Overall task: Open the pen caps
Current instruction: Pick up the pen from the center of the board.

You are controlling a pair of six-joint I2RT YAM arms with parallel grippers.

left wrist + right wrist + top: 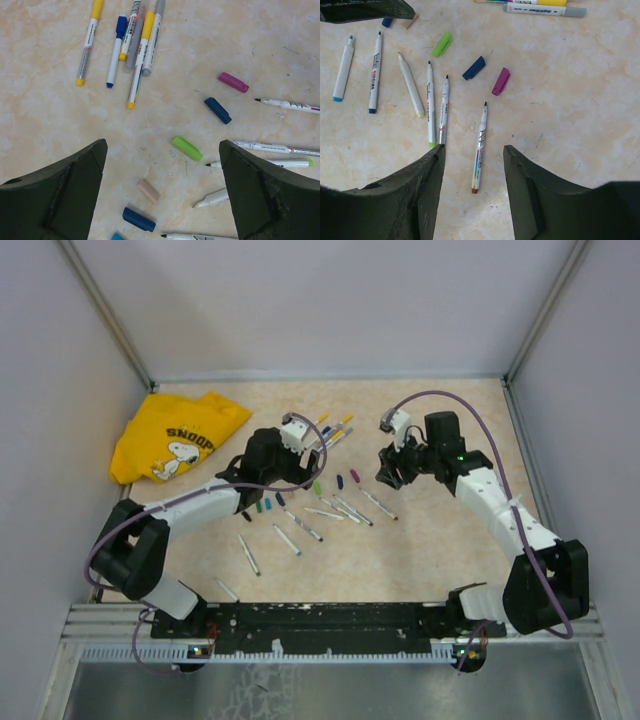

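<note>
**Two arms over a marbled table (450, 550), seen from above and from each wrist.**

- **Left hand (162, 145):** released, jaws spread wide with nothing between them. It hangs above the table left of centre.
- **Right hand (473, 148):** released, jaws partly parted and empty. It hangs above the table right of centre. An uncapped pen (480, 150) lies flat on the table below the gap, untouched.
- **Pen caps, loose:** three lie in a row at mid-table between the two hands. From left to right these are a green cap (187, 148), a dark blue cap (218, 110) and a magenta cap (233, 82). A beige cap (148, 190) and a blue cap (139, 219) lie on the table below the left hand's gap.
- **Pen caps, fitted:** further caps sit on the capped pens (141, 50), a loose cluster on the far side of the left hand.
- **Other items:** other uncapped pens (410, 86) lie scattered on the near side of the loose caps. A yellow shirt (175, 440) lies crumpled in the far left corner.
</note>
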